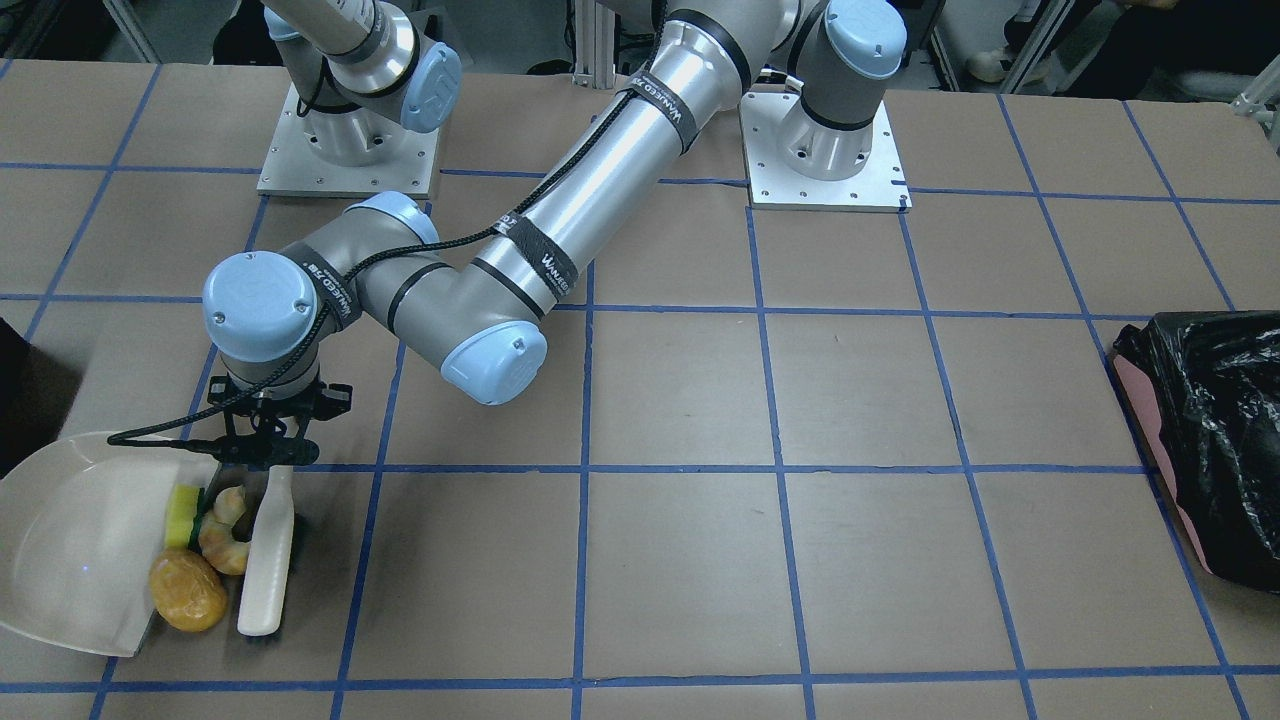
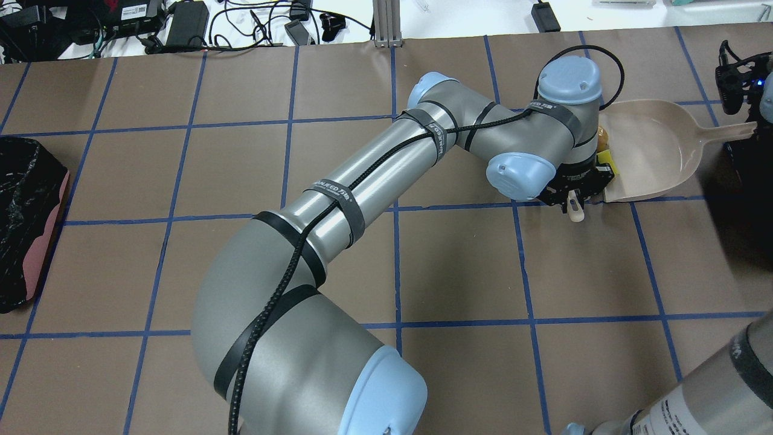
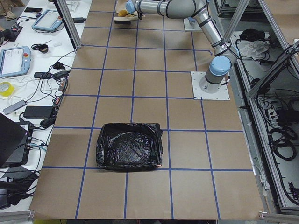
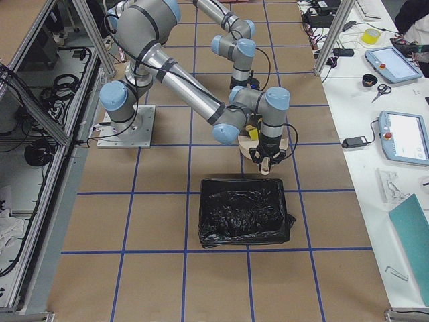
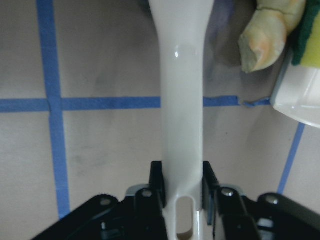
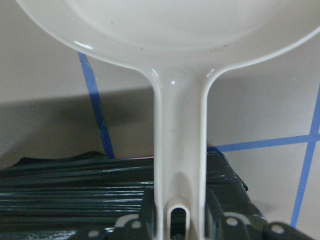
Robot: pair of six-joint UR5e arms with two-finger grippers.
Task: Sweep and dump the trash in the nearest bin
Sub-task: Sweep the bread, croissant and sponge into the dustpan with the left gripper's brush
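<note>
The trash lies at the mouth of a cream dustpan [image 1: 70, 540]: a yellow-green sponge [image 1: 183, 515], a pale croissant piece [image 1: 225, 530] and an orange-brown bun [image 1: 187, 590]. My left gripper [image 1: 262, 440] is shut on the handle of a cream brush [image 1: 268, 560], which rests against the croissant on the side away from the pan. The left wrist view shows this grip [image 5: 182, 192] and the croissant [image 5: 265, 30]. My right gripper [image 6: 180, 210] is shut on the dustpan handle [image 6: 180, 130], over the black bin [image 6: 75, 185]. The bin also shows in the exterior right view [image 4: 244, 211].
A pink bin lined with a crinkly black bag [image 1: 1210, 440] stands at the opposite end of the table and also shows in the overhead view [image 2: 24, 223]. My left arm [image 2: 362, 199] stretches across the table's middle. Brown paper with blue tape lines covers the table.
</note>
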